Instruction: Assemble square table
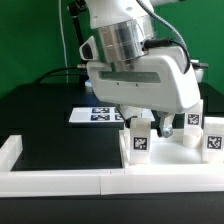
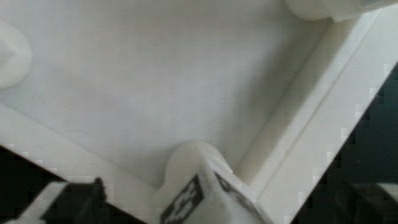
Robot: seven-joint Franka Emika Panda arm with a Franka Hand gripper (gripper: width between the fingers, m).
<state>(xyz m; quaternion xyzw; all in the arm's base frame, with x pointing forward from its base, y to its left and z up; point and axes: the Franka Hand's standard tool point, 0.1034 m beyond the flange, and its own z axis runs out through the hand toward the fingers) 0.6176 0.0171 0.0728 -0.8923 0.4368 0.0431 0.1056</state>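
Observation:
The square table top lies upside-like as a shallow white tray at the exterior view's right. Tagged white legs stand upright in its corners: one at the near corner, one behind it and two at the right. My gripper hangs tilted over the back-left leg, fingers down on either side of it. In the wrist view that leg rises between the jaws with its tag showing, and a dark finger stands apart from it. The gripper is open. The tray floor fills the rest.
The marker board lies flat on the black table behind the tray. Long white border rails run along the front and the exterior view's left. The tray's back rim shows below the arm's bulky white wrist.

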